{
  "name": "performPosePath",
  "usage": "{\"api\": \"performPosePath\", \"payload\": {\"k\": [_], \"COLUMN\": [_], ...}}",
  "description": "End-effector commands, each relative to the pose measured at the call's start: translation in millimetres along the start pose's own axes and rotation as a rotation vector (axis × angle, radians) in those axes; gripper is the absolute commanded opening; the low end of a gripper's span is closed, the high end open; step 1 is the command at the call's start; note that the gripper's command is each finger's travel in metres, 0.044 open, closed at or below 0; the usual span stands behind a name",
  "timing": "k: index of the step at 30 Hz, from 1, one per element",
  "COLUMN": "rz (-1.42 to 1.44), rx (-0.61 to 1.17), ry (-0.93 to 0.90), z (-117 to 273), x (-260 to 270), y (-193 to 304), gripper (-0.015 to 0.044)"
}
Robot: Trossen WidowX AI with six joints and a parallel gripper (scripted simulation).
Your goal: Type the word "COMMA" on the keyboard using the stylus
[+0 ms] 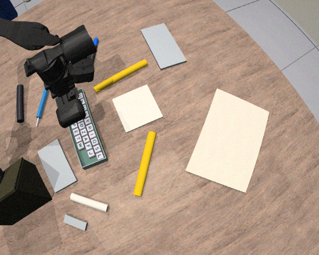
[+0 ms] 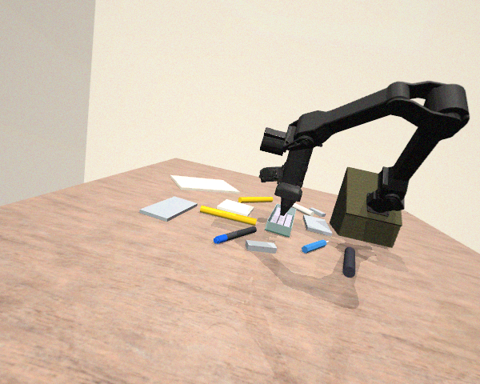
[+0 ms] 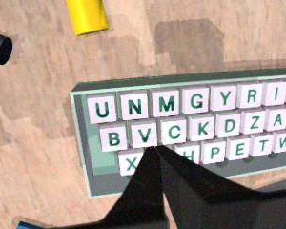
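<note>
Exterior view, read from left to right: grey slab flat at the left; large cream sheet flat, farther back. Next, a yellow rod lies near a square cream pad, with a blue-capped black pen on the near side. A second yellow rod lies farther back. A grey block sits nearer than the lettered keyboard.

The gripper points down over the keyboard, fingers pressed together with nothing between them. Its tips appear at the lower edge of the V key in the wrist view; contact with a key cannot be determined. To the right, a white rod lies far back. The blue stylus lies on the desk, unheld, apart from the keyboard and nearer than a small grey slab. Farther back is a light grey bar. A black rod lies near at the right; behind it stands a dark olive box
</note>
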State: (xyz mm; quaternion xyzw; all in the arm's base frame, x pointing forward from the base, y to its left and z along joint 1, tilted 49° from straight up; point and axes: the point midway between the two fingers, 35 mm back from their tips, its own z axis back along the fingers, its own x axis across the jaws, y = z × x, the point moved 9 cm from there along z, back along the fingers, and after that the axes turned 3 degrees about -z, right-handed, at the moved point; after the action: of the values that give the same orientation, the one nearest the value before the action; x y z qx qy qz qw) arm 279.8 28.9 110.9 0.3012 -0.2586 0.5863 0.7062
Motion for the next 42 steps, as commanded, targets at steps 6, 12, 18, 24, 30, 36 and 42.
{"api": "performPosePath", "payload": {"k": [6,12,18,24,30,36,42], "rz": [-0.036,-0.035,-0.036,-0.036,-0.036,-0.036,-0.036], "rx": [0.027,0.025,0.027,0.027,0.026,0.026,0.026], "ry": [-0.029,-0.024,-0.027,-0.027,-0.024,-0.024,-0.024], "z": [-1,-2,-3,-3,-5,-5,-4], "x": [0,-42,-66,-66,-128,-131,-126], "y": [-2,-4,-3,-3,-4,-4,1], "gripper": [0.0,0.0,0.0,0.0,0.0,0.0,0.0]}}
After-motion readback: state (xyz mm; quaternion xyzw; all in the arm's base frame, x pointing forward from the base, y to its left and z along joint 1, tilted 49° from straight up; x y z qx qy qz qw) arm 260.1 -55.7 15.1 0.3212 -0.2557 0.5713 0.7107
